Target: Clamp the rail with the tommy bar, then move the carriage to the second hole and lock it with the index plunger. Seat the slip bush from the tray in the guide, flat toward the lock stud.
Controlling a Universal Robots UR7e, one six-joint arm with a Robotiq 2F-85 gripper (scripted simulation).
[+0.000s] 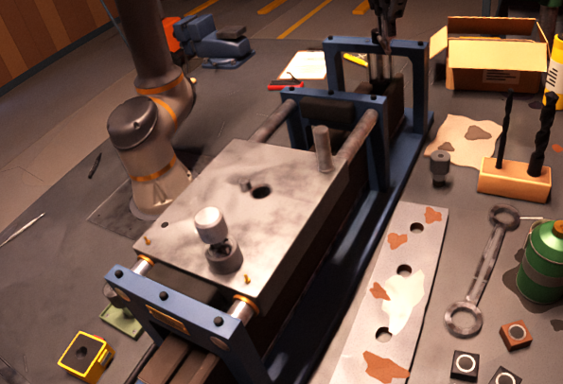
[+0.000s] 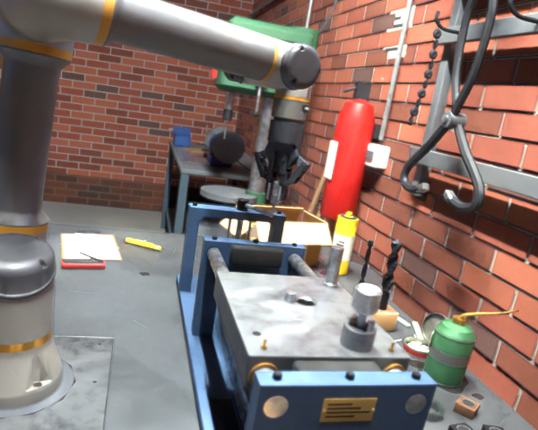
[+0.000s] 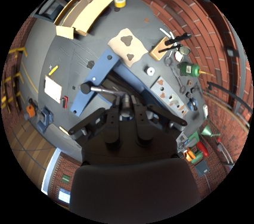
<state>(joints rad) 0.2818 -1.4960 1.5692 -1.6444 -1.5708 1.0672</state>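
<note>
The tommy bar [image 3: 104, 90] lies across the top of the far blue frame [image 1: 375, 47], and my gripper [image 3: 126, 101] stands over its end, shut on the bar [image 2: 260, 209]. The grey carriage [image 1: 252, 208] sits on the two rails near the front end plate [image 2: 343, 398]. The index plunger [image 1: 212, 231] stands on the carriage's near side, its knob raised. A guide hole [image 1: 260, 192] with a small lock stud [image 1: 244, 185] beside it lies mid-carriage. The slip bush [image 1: 439, 165] stands on the bench right of the fixture.
The far blue frame [image 2: 232, 222] stands right under my fingers. A cardboard box [image 1: 494, 52] and yellow can [image 1: 562, 66] lie behind it. Drill bits in a block [image 1: 515, 175], a drilled plate [image 1: 399, 283], a wrench [image 1: 482, 269] and a green can [image 1: 548, 260] fill the right of the bench.
</note>
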